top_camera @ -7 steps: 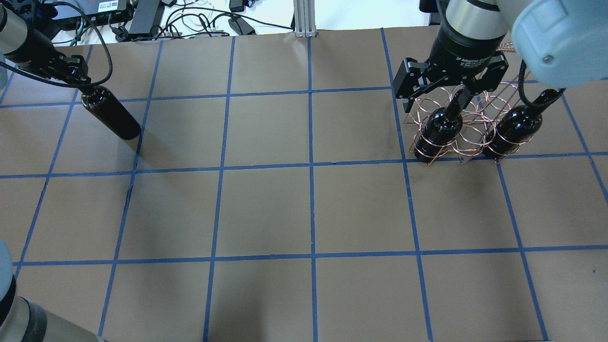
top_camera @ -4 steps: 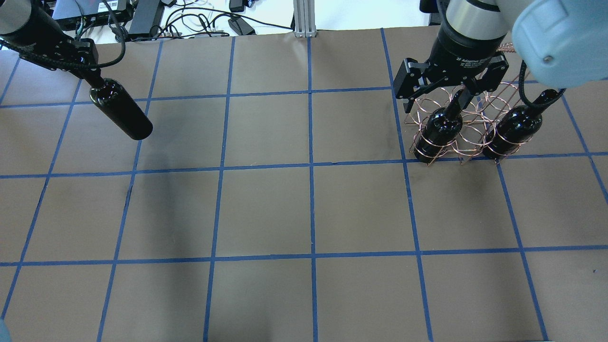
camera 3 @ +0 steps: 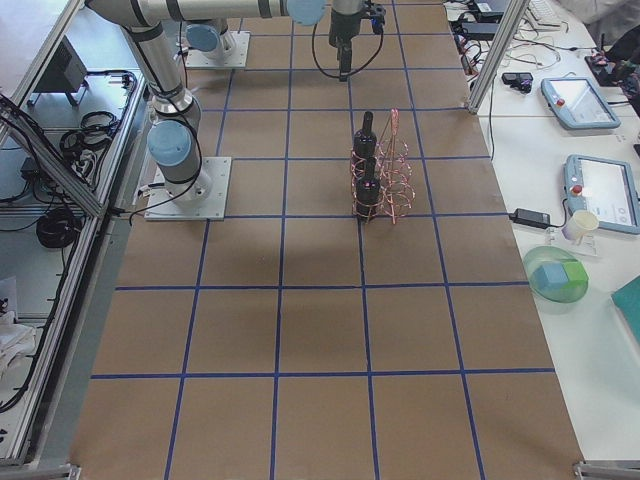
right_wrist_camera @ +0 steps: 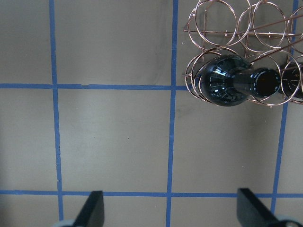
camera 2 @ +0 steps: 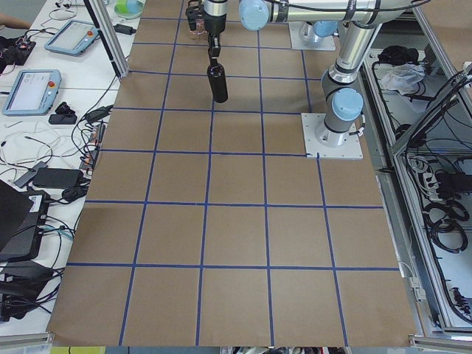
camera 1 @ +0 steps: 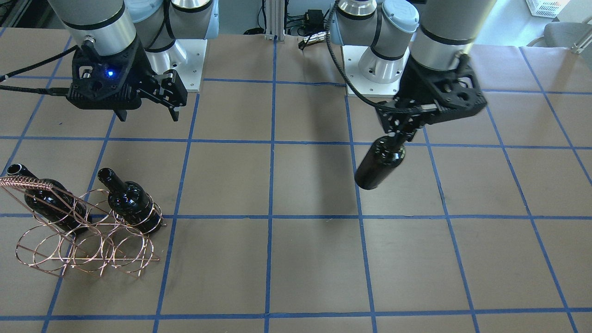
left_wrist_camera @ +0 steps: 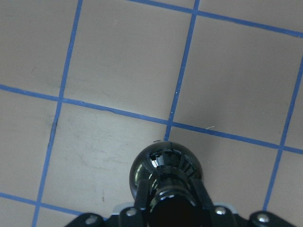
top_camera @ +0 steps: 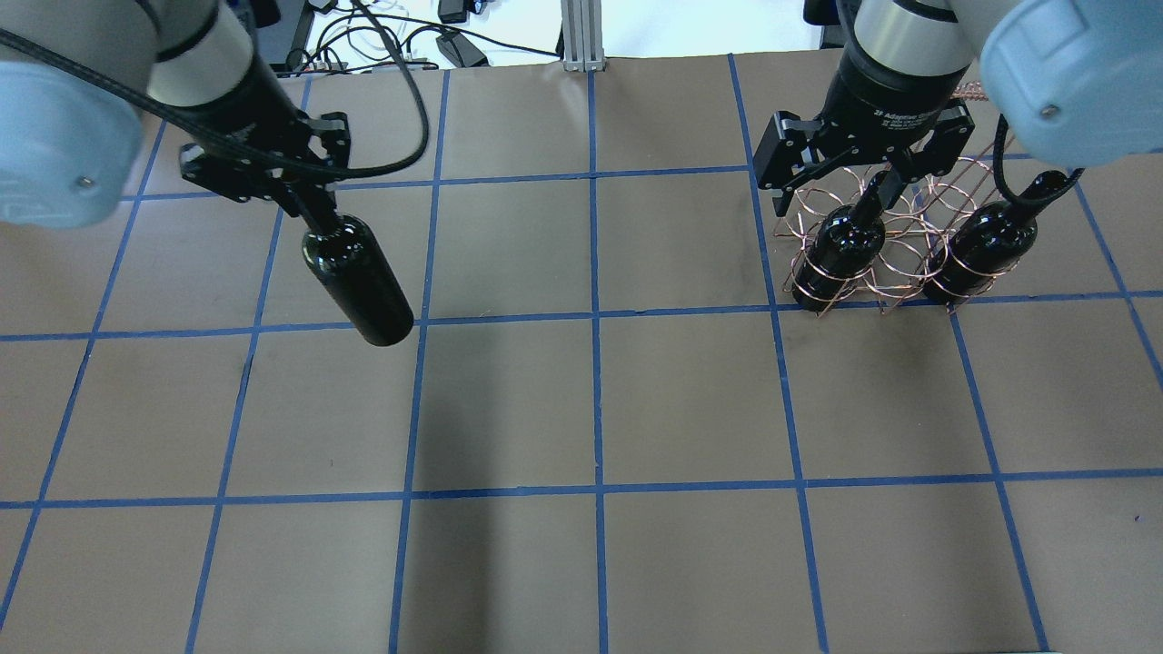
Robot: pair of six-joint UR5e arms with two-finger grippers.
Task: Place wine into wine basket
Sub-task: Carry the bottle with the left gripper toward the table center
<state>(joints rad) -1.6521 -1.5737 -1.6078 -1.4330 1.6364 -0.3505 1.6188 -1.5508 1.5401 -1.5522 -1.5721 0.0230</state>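
Carrying the last bottle across to the rack

The left gripper [top_camera: 312, 211] is clenching the neck of the wine [top_camera: 358, 282], which is hanging tilted, base downward, clear of the table [top_camera: 690, 409]. It is riding over the robot's left half, well apart from the wine basket [camera 1: 32, 184] standing on the right half. Two matching bottles, one [camera 1: 134, 203] nearer the centre and one [camera 1: 51, 201] further out, are already sitting in the wire loops, and several loops are showing vacant.

The right gripper [camera 1: 149, 114] is hovering above the basket with its jaws spread and nothing between them.

The step in hand looks like the carry. The next move is probably calling for a long traverse toward the basket, then lining the bottle's base up with a free loop and lowering it in. The right arm is likely needing to clear out of the way, since it is occupying the space over the rack. The thin wire may shift if the bottle nudges it.

Brown paper crossed by blue tape lines is covering the table. Cables [top_camera: 382, 41] and an aluminium post [top_camera: 581, 36] are lining the far edge, and tablets [camera 2: 70, 37] are lying on a side bench.
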